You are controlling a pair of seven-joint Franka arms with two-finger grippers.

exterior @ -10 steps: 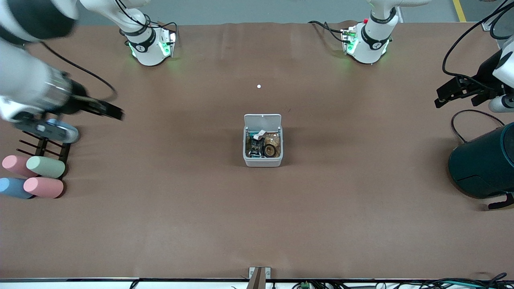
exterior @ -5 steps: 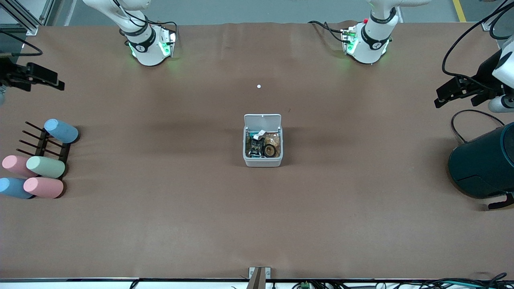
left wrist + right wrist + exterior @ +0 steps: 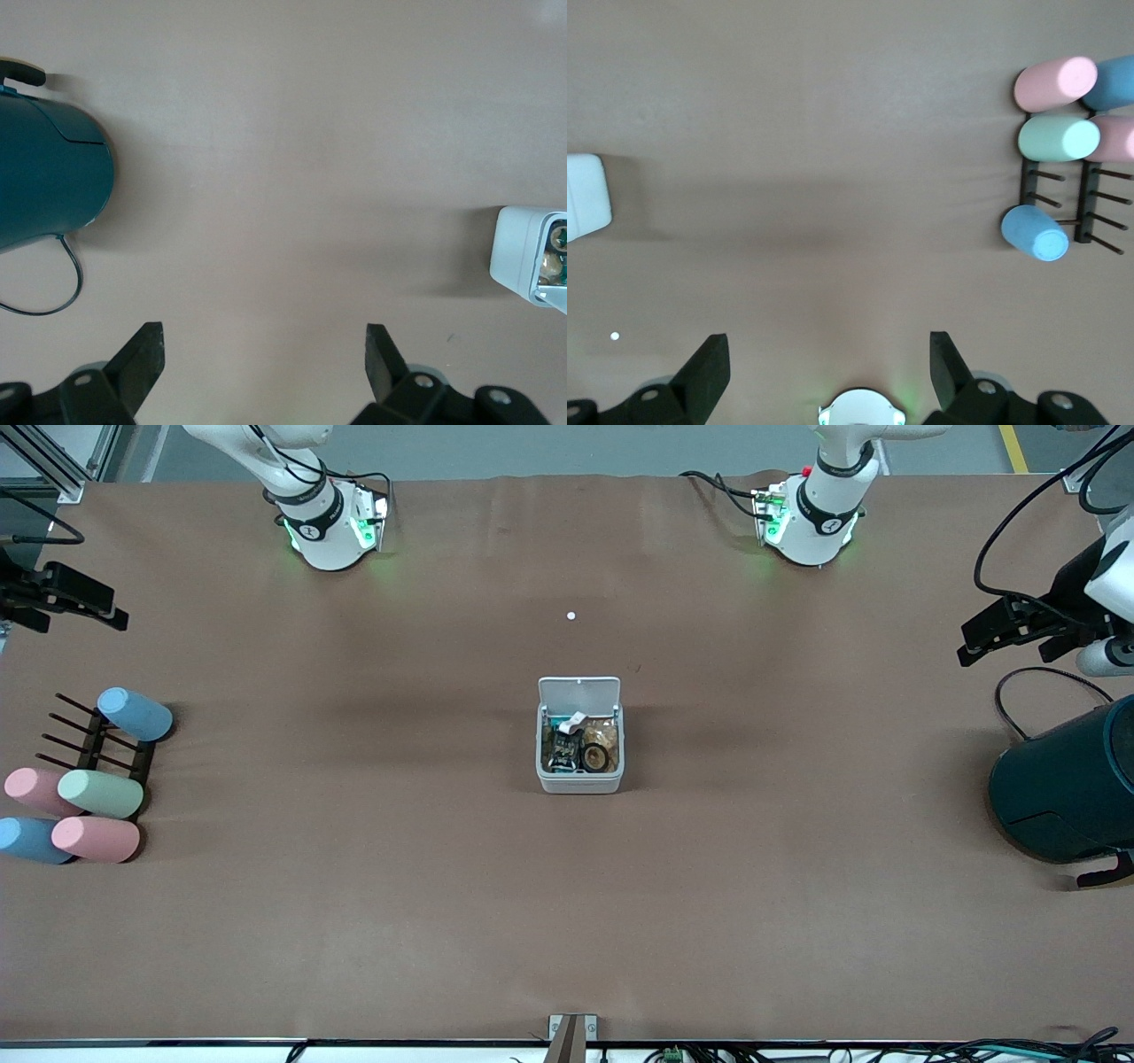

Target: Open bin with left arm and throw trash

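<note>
Front view, bin (image 3: 580, 783) lid up, no legible writing

A wide table (image 3: 354, 921) is covered by a brown, matte sheet, faintly creased and evenly lit from above (soft shadows only). A strip of grey floor (image 3: 549, 450) is seen along its edge by the arm bases, crossed by a yellow line (image 3: 1013, 448).

Brown table (image 3: 354, 921) w/ open bin (image 3: 580, 781) mid, teal cylinder (image 3: 1063, 788), black rack (image 3: 97, 748) + pastel cylinders (image 3: 96, 838).
</note>
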